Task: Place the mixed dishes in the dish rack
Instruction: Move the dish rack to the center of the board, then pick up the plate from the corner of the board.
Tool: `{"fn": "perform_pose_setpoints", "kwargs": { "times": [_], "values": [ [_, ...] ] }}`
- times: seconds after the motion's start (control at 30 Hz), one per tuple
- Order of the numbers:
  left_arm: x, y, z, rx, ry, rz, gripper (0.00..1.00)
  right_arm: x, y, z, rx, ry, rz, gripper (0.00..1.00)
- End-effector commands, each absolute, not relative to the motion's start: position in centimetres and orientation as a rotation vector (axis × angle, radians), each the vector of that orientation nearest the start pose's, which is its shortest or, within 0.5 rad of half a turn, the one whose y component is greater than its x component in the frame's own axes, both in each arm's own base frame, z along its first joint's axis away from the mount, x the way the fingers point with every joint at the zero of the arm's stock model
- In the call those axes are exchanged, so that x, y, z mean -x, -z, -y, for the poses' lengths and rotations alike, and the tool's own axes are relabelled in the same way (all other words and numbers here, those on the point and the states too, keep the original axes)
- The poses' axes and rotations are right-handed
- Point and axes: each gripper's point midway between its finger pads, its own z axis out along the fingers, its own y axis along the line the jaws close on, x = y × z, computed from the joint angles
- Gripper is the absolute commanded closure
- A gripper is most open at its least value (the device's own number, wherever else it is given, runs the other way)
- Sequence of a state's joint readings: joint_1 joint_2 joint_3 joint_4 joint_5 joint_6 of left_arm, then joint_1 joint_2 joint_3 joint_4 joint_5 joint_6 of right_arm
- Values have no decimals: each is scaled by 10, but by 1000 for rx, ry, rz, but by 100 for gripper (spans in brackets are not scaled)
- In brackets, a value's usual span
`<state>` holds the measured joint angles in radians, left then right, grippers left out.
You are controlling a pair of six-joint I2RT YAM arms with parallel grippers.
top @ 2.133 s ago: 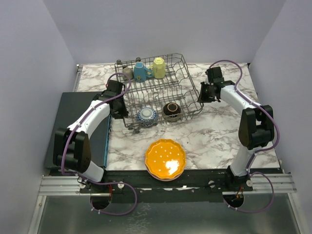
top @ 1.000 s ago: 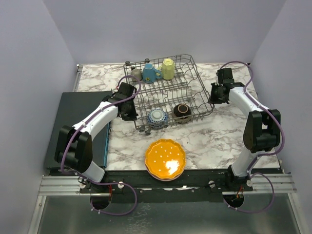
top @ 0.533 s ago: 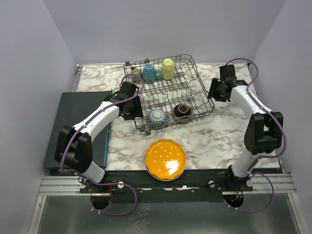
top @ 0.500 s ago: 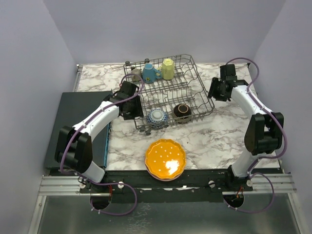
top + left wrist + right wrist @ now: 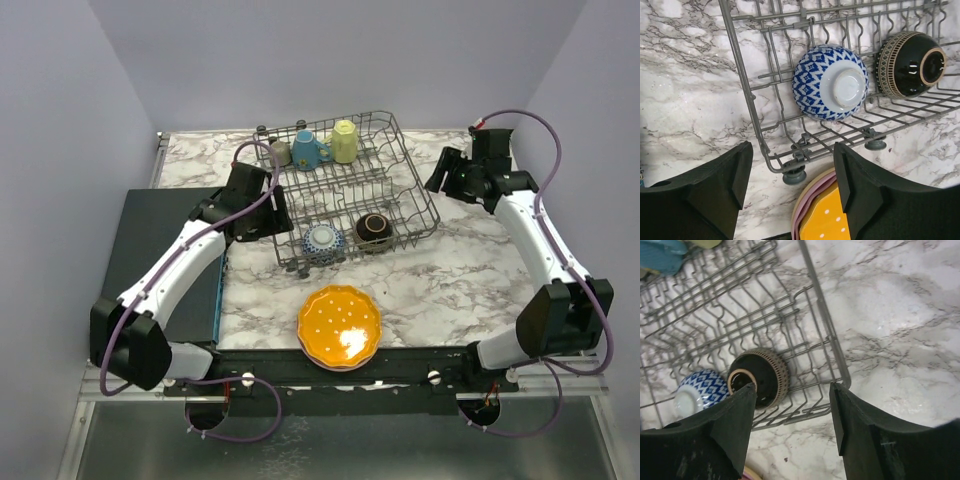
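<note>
Top external view: both arms reach forward, left claw (image 5: 264, 210) and right claw (image 5: 441, 178) spread apart, empty, flanking the grey wire dish rack (image 5: 345, 190); a scalloped, dotted orange plate (image 5: 339, 326) lies on the marble table (image 5: 450, 270).

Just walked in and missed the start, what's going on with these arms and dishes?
Dishes are going into a wire dish rack. A grey mug, blue mug and yellow mug sit at its far end, a blue patterned bowl and dark brown bowl at its near end. The left gripper and right gripper flank the rack, open and empty. An orange dotted plate, stacked on a pink plate, waits on the table.
</note>
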<state>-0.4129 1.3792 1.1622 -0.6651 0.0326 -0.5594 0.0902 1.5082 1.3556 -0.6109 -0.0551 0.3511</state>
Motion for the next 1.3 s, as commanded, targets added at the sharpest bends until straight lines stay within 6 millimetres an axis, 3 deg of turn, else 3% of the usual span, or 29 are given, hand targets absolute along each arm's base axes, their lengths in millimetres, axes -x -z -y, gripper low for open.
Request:
{"fn": "perform_pose_setpoints", "kwargs": {
  "times": [0.0, 0.2, 0.5, 0.93, 1.27],
  "values": [
    [-291, -178, 160, 139, 481, -2473, 28, -382, -210, -87, -223, -492, -2320, 34],
    [-261, -184, 167, 98, 608, -2476, 28, -355, -217, -112, -159, -637, -2306, 34],
    [-211, -177, 189, 73, 841, -2528, 28, -312, -210, -148, -71, -867, -2311, 35],
    [-159, -133, 204, 186, 972, -2642, 38, -265, -152, -181, -30, -903, -2459, 38],
    [-147, -117, 219, 203, 1009, -2681, 47, -247, -125, -189, -31, -913, -2519, 40]
  ]
}}
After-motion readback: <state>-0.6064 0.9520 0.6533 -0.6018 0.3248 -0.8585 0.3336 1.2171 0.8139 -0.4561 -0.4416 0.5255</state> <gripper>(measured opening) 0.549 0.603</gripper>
